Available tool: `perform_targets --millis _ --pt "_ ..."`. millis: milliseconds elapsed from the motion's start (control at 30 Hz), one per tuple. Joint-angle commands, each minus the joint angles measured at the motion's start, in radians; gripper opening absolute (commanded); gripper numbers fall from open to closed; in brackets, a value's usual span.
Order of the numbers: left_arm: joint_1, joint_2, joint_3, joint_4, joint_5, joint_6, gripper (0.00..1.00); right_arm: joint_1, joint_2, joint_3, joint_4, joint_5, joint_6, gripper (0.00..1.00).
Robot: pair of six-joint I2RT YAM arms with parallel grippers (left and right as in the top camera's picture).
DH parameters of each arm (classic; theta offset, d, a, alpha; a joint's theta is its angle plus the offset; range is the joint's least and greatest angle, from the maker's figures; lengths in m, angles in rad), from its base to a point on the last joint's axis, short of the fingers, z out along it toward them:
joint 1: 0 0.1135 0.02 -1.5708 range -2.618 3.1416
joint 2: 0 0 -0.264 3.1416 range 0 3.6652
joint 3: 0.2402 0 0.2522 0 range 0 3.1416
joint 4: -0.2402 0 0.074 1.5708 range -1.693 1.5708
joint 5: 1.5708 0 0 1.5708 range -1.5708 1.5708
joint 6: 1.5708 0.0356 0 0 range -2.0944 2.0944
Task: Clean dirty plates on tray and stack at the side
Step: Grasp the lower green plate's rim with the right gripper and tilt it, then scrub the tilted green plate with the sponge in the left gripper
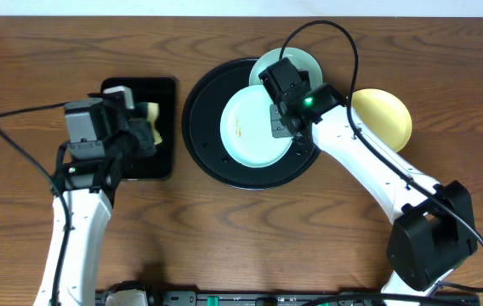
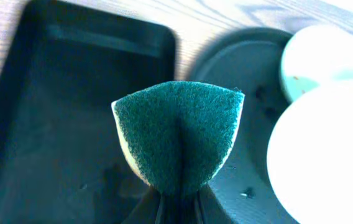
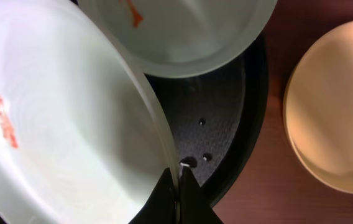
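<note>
Plate (image 1: 246,127), mint, orange-smudged, lying over the round black tray (image 1: 203,119); its near rim is pinched between the clenched fingers of the right gripper (image 3: 178,186), and that edge is raised off the tray floor. A second mint plate (image 1: 308,59), also smudged orange, sits across the tray's far rim, partly overlapped by the first. The pale yellow plate (image 1: 386,115) is on the wooden table (image 1: 20,51), just right of the tray. The sponge (image 2: 176,134), folded with its dark scouring face outward, is squeezed tight in the left gripper (image 2: 178,202) over the rectangular black tray (image 1: 152,166).
</note>
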Motion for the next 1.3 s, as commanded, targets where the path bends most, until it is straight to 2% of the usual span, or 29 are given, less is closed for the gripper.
perform_targets --millis 0,367,567,833,1067,1267 --pt "-0.053 0.03 0.043 -0.001 0.09 0.034 0.07 -0.01 0.012 0.009 -0.013 -0.034 0.021 0.01" --pt "-0.25 0.191 0.28 -0.194 0.092 0.033 0.07 -0.064 0.059 0.009 -0.012 -0.184 -0.029 0.01" --pt "-0.318 0.206 0.28 -0.176 0.09 0.033 0.08 -0.089 0.097 0.006 -0.012 -0.199 -0.027 0.01" --pt "-0.325 0.234 0.273 -0.18 0.087 0.033 0.08 -0.096 0.128 0.003 -0.017 -0.243 -0.027 0.01" --pt "-0.347 0.341 0.261 -0.169 0.087 0.033 0.08 -0.096 0.128 0.003 -0.023 -0.243 -0.027 0.01" --pt "-0.373 0.429 0.261 -0.095 0.086 0.033 0.08 -0.096 0.128 0.001 -0.029 -0.243 -0.018 0.01"
